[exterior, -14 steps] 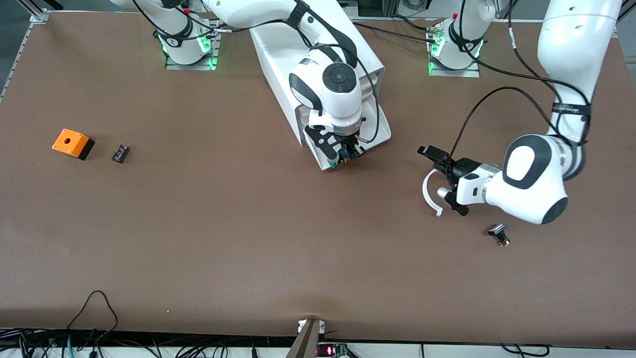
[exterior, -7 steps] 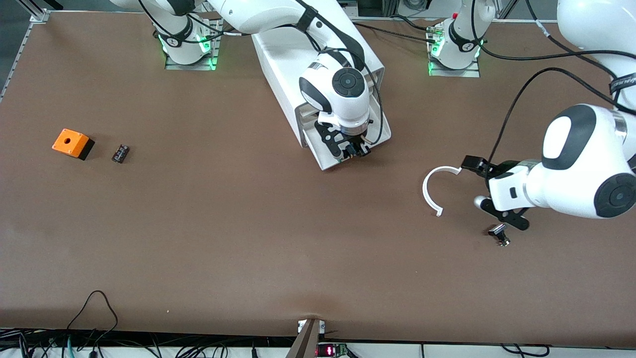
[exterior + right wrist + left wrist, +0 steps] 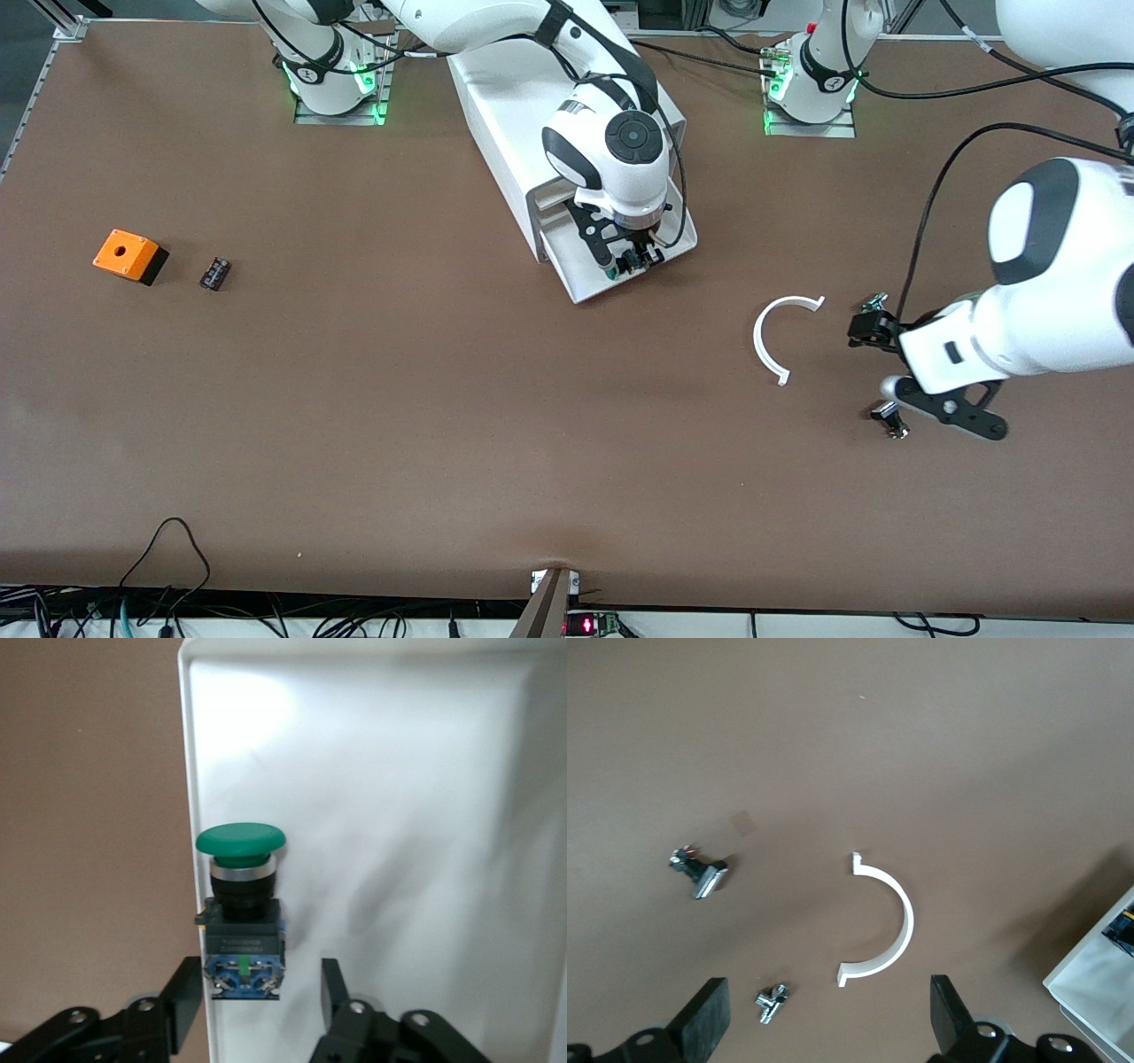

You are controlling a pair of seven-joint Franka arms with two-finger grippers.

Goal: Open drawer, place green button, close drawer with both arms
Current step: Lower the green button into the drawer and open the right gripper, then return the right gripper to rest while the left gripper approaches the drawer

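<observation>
The drawer (image 3: 580, 288) stands pulled out of the white cabinet (image 3: 523, 106). The green-capped button (image 3: 611, 273) lies on its side in the drawer, close to one side wall, as the right wrist view (image 3: 241, 895) shows against the drawer's white floor (image 3: 399, 815). My right gripper (image 3: 631, 260) hangs just over the drawer, open, its fingers either side of the button's blue base (image 3: 261, 983) with a gap showing on one side. My left gripper (image 3: 866, 330) is wide open and empty (image 3: 828, 1023), high over the table toward the left arm's end.
A white C-shaped ring (image 3: 769, 341) (image 3: 886, 921) lies beside the left gripper. A small silver part (image 3: 771, 1003) and a knobbed part (image 3: 890, 418) (image 3: 700, 875) lie near it. An orange box (image 3: 126, 254) and a small black part (image 3: 214, 272) sit toward the right arm's end.
My left gripper has swung away from the ring toward the left arm's end of the table. My right gripper has shifted slightly farther in over the drawer toward the cabinet.
</observation>
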